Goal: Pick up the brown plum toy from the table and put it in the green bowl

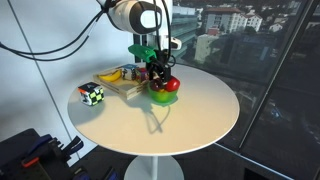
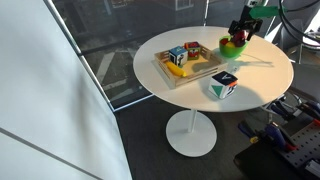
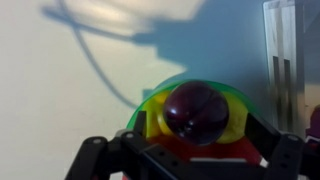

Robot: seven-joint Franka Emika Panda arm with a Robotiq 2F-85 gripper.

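Table (image 1: 195, 125): round and off-white; everything below stands on it.
Tray (image 2: 203, 68): flat and wooden, at about nine o'clock from the bowl in an exterior view, with a banana (image 1: 108, 74) on it. It is not my target.
Bowl (image 1: 158, 98): lime green and shallow, directly under me. It already holds a red fruit (image 1: 171, 86) on its three o'clock side.
Gripper (image 1: 157, 72): mine, pointing straight down over the bowl, with the fingers fully open and holding nothing.
Plum (image 3: 197, 112): dark reddish-brown, released from my fingers and now in the bowl. In the wrist view the green rim arcs around it from nine to one o'clock.
Step in hand: the retreat after the release, as I judge it.
How to do it well: I keep the fingers open and rise straight up, so the plum neither catches on them nor rolls over the shallow rim.
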